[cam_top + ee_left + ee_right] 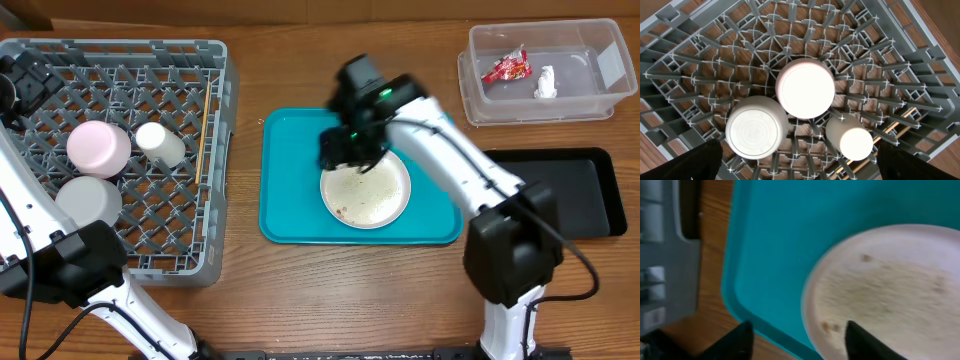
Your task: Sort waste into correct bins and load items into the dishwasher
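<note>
1. Large square grey plastic dish rack [226, 150] with a lattice base and low walls: left part of the wooden tabletop [330, 300]. Contents:
 - pink cup, standing upside down, near the rack's middle;
 - small white cup [160, 143], lying on its side just right of the pink cup;
 - pale grey bowl [88, 200], just in front of the pink cup;
 - thin wooden chopsticks [206, 115], lying along the right wall.
2. Teal rectangular serving tray [285, 215]: centre of the tabletop, beside the rack.
3. Large round white plate [372, 200]: flat in the middle of the tray, smeared brownish with a few small specks.
4. Clear rectangular plastic tub [590, 105] with a rim: far right corner. It holds a crinkled red snack wrapper [505, 68] and a small crumpled white tissue [546, 82], set apart from each other.
5. Shallow black rectangular tray [585, 200]: right edge, in front of the tub. It looks empty.
6. Left gripper [800, 146]: above the rack's far left corner, looking down on the three vessels. Fingers [695, 160] spread wide, holding nothing.
7. Right gripper [799, 325]: low over the plate's far left rim. Fingers [740, 340] parted. One is over the teal tray and the other over the plate, with the rim in the gap between them, unclamped. This view is blurred.
</note>
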Robot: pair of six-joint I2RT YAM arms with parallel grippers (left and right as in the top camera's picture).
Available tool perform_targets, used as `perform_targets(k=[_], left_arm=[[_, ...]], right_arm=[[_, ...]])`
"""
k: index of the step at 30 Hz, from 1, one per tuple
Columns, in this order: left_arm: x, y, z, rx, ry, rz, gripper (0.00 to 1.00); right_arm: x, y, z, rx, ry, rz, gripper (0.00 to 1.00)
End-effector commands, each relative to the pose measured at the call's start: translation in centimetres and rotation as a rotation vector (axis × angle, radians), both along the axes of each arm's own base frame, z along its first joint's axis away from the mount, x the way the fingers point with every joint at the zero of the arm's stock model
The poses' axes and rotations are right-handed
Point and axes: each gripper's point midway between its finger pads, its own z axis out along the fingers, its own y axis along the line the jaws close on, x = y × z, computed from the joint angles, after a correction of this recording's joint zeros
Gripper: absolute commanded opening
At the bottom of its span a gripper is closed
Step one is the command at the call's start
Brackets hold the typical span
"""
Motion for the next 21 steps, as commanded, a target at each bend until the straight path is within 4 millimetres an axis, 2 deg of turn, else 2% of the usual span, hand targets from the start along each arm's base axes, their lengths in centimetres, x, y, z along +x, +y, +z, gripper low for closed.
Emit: perform_targets(k=[1,5,8,17,21], left_arm=[[0.0,0.2,-0.3,0.006,0.01,0.014,1.0],[0.0,0.2,-0.3,0.007,0.01,0.014,1.0],[0.0,0.2,-0.3,0.006,0.01,0.014,1.0],[0.0,0.2,-0.3,0.006,0.01,0.014,1.0],[0.0,0.2,-0.3,0.006,0.01,0.014,1.0]], right_arm=[[-1.8,1.6,-0.5,-0.048,-0.052,0.058,0.51],[-1.8,1.2,-2.0,-0.204,-0.133,-0.023,0.42],[-1.8,1.0,-2.8,-0.256,-0.162,-0.094,0.37],[-3.1,0.4,-6.1,-0.281,-0.139,-0.098,0.36],[-3.9,0.0,-7.0,-0.29,-0.113,-0.089,0.29]])
